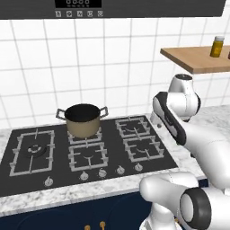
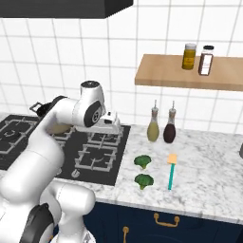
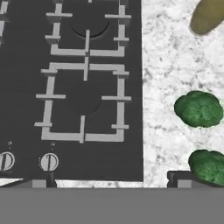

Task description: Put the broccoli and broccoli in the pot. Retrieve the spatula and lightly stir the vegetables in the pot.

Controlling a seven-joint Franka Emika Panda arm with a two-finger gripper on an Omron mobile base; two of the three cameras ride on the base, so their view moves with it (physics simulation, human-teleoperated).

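Two broccoli florets [image 2: 142, 161] [image 2: 144, 180], one spatula [image 2: 171, 172], one pot [image 1: 82, 119], gripper [image 3: 113, 180] wide and empty

This is a home kitchen. A black gas hob [image 1: 85, 150] with grey grates and a row of knobs is set into a marble counter [image 2: 209, 166]. Above the hob hangs a dark extractor hood [image 1: 112, 8], and behind it is a white tiled wall [image 1: 54, 58]. To the right of the hob, a wooden shelf [image 2: 190, 72] carries spice jars [image 2: 189, 56]. Below the hob are dark blue cabinets [image 2: 161, 220] with brass handles.
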